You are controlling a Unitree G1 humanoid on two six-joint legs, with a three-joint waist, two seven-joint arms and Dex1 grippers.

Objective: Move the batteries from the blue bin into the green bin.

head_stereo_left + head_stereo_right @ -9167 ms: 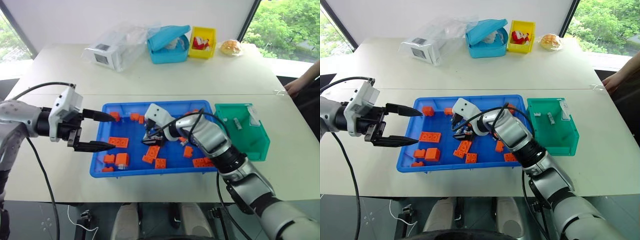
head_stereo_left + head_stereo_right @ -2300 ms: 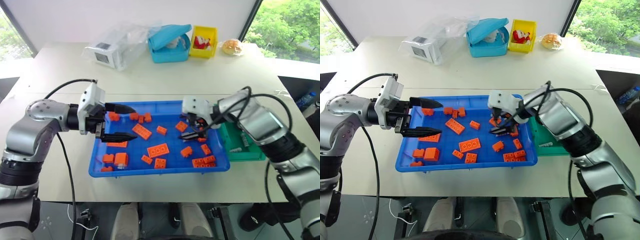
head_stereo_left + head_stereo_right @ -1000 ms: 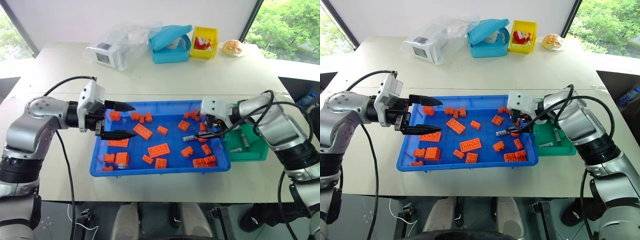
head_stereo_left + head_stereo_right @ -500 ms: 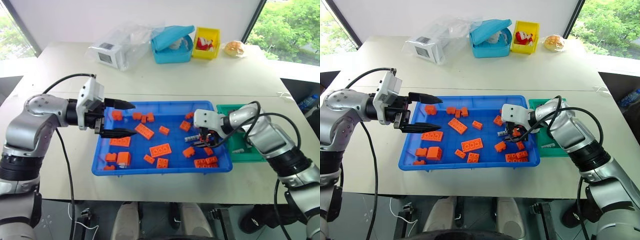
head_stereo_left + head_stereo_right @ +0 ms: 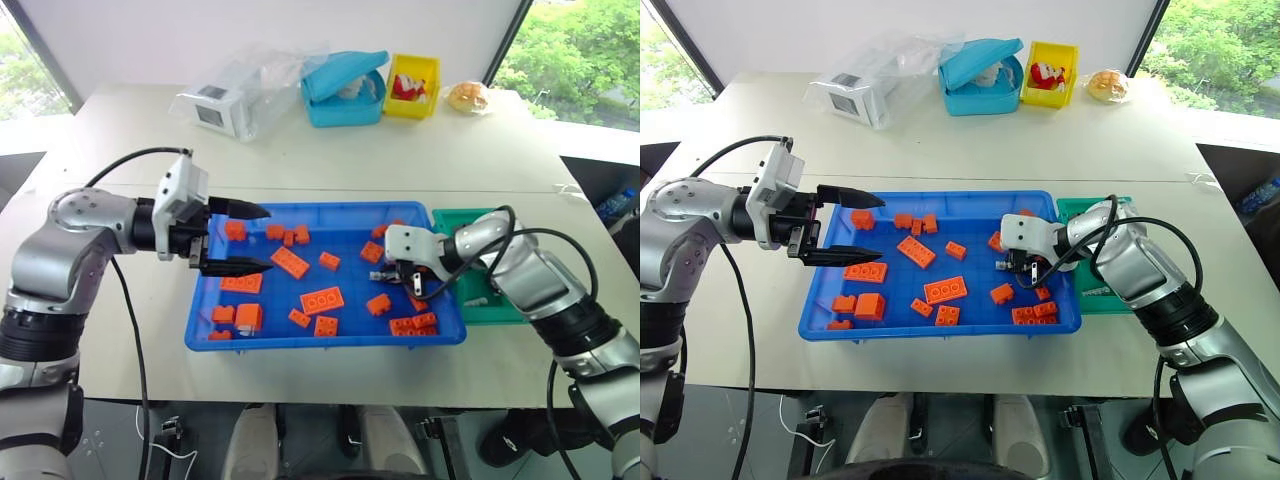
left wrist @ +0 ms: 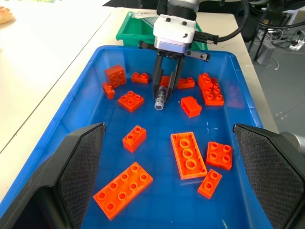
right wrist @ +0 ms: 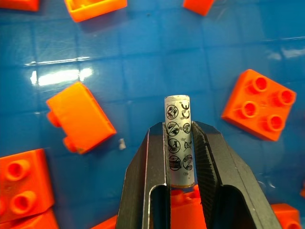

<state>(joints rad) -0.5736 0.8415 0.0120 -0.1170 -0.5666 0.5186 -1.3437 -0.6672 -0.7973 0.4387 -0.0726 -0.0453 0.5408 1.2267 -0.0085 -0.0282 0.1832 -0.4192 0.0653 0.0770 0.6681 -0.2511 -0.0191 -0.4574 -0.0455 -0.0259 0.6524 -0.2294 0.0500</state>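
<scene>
The large shallow bright blue plastic bin (image 5: 200, 330) lies under both grippers; the small teal-green plastic bin (image 5: 497, 310) stands just beyond the right gripper (image 6: 164, 95), against the blue bin's far end. Step in hand: pickup. The right gripper is clenched on one small silver-grey cylindrical battery (image 7: 178, 143), low over the blue floor. Next, judged: lift clear of the rim, carry across, release. The left gripper (image 5: 252, 238) hangs spread, empty. Count: one battery gripped, at least two in the green bin; about eighteen orange plastic toy bricks (image 5: 318, 299).
</scene>
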